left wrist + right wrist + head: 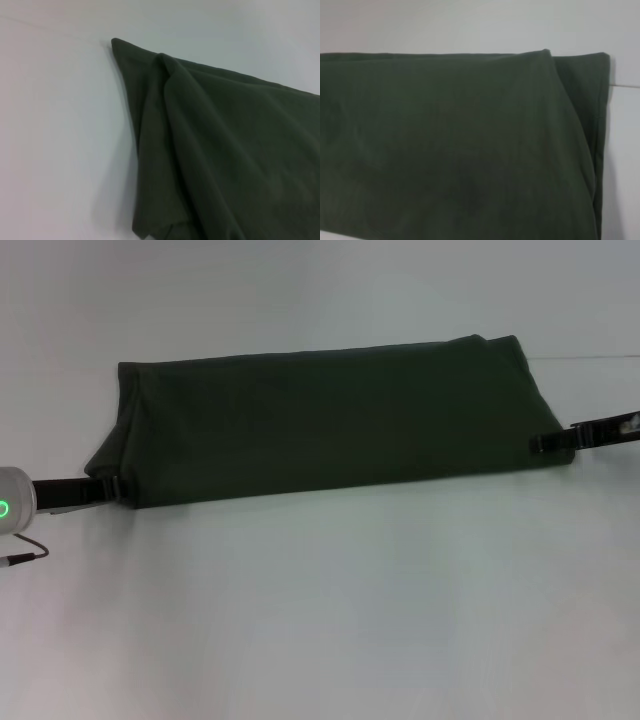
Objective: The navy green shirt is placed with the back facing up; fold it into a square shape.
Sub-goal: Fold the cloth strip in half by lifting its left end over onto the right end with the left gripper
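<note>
Navy green shirt (330, 420) stretched as a long folded band between the two grippers on the white table (320, 620)

The left gripper (108, 490) sits at the shirt's near left corner and the right gripper (553, 441) at its near right corner, the left seemingly pinching the cloth edge and the right open at it, the shirt lying wholly between them; beyond each gripper the fabric runs to the far edge, where layered folds show at both ends in the wrist views
</note>
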You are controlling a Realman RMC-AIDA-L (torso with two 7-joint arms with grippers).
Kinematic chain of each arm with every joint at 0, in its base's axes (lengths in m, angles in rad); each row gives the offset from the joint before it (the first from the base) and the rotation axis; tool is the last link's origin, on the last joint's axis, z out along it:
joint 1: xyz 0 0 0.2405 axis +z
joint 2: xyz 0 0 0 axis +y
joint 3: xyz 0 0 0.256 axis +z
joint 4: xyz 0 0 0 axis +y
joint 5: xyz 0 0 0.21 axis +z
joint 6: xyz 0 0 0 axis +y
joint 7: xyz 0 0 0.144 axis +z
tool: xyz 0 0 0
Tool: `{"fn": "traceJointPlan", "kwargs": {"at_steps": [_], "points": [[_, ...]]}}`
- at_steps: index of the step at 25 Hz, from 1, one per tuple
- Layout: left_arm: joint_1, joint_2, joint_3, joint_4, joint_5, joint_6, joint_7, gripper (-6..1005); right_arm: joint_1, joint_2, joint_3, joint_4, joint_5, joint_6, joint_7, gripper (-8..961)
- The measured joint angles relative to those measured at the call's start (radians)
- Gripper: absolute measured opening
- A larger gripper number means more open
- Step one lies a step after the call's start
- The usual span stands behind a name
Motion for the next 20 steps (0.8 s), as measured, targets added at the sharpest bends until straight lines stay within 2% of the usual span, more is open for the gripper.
{"fn": "traceJointPlan", "kwargs": {"at_steps": [8,20], "points": [[0.0,0.0,0.0,0.0,0.002,0.01,0.0,2,0.006,0.013,0.0,0.049,-0.003,0.084,-0.032,870],[0.006,0.0,0.0,0.003,0.002,0.01,-0.001,2,0.006,0.038,0.0,0.059,-0.003,0.139,-0.07,860]]}}
